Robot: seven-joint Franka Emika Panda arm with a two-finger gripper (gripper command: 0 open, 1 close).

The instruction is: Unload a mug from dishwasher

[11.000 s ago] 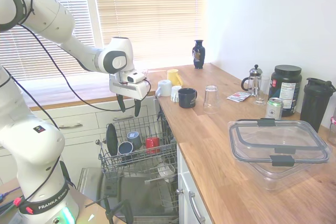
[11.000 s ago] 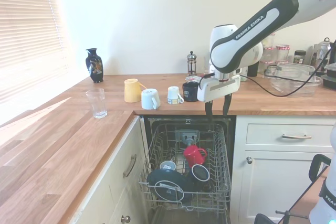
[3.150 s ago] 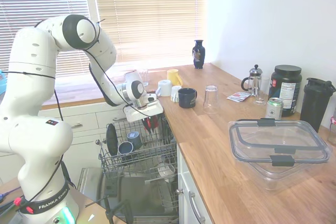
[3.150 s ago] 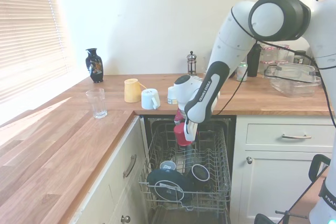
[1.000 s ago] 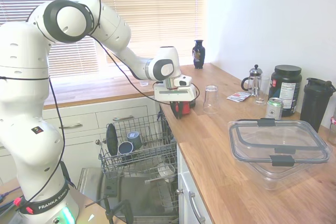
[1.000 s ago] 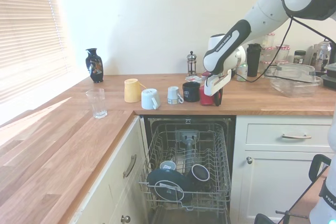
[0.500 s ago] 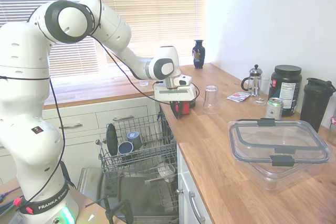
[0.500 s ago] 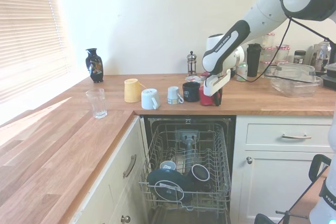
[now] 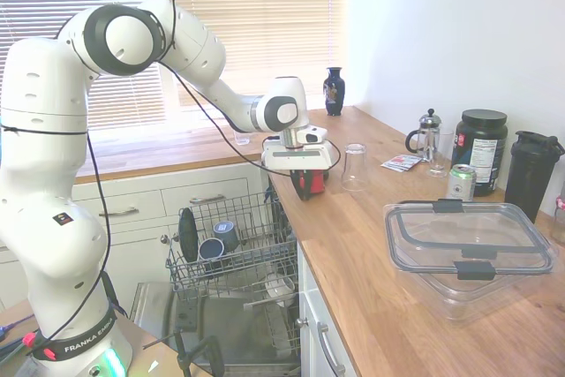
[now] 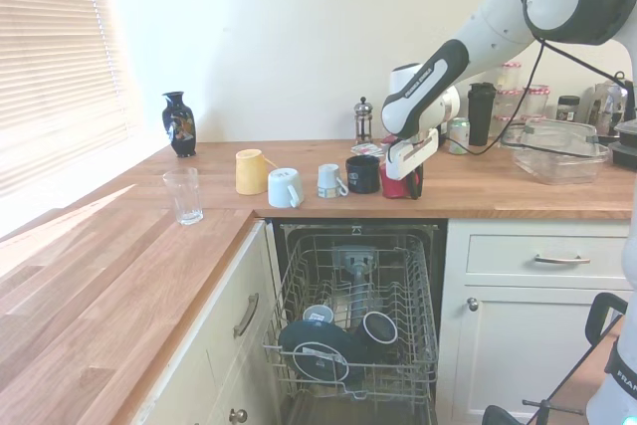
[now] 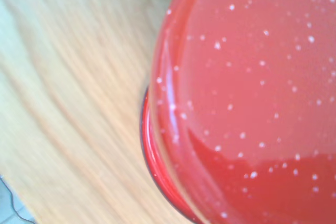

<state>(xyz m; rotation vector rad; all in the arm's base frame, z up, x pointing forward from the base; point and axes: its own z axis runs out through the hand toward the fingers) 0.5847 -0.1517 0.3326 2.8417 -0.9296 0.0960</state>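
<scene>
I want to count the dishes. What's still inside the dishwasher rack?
In the dishwasher rack: a dark plate, a navy mug and a grey-blue cup. Anything lower is hidden. The red mug is on the counter, under the gripper.

The only print that reads clearly is "FRANKA EMIKA" in white letters on the black base ring of the arm (image 9: 78, 335), at the lower left of the first exterior view. The black tub (image 9: 479, 151) on the tabletop (image 9: 371, 245) carries a label with red and white marks, too small to read. The green-topped can (image 9: 461, 182) beside it bears print that is likewise illegible. The wrist view shows no lettering.
</scene>
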